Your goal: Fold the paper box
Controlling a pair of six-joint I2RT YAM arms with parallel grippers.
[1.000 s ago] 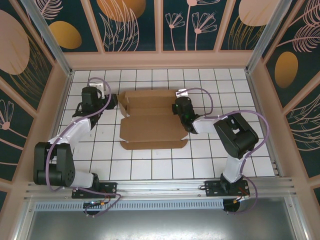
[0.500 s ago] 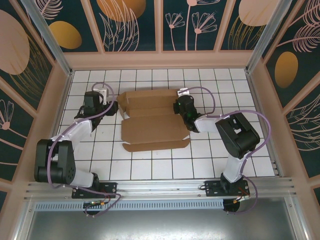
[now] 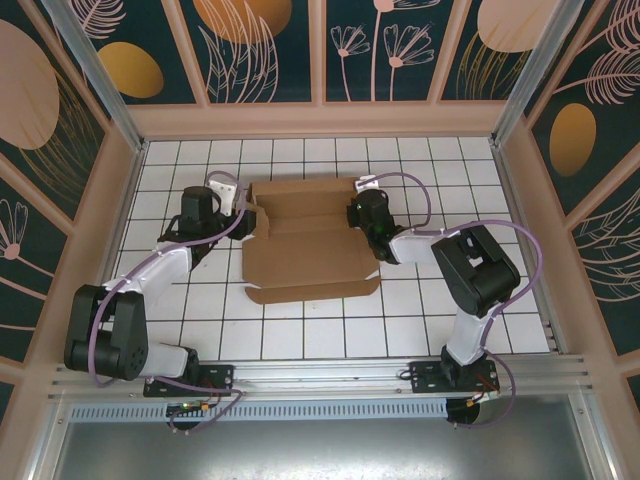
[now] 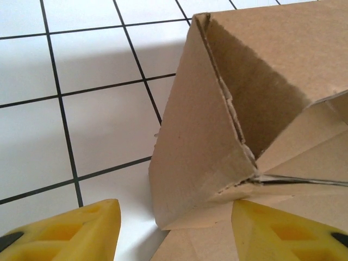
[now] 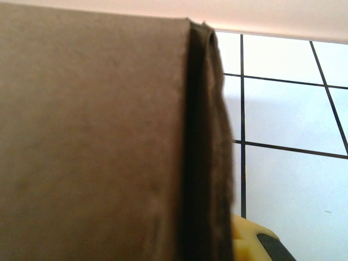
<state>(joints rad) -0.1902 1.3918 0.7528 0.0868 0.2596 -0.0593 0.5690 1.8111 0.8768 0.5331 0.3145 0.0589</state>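
Left claw (image 4: 173, 231) astride paper box (image 4: 201, 152) corner

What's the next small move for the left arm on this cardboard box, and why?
Probably close the left end effector on the raised end flap of the paper box. In the left wrist view its jaws stand open with that flap's lower corner between them, unpinched, while the right end effector sits at the opposite end.

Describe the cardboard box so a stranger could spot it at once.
On the white tiled table, look toward the far middle, between the left gripper and right gripper. The box is the only brown cardboard thing there, partly folded.
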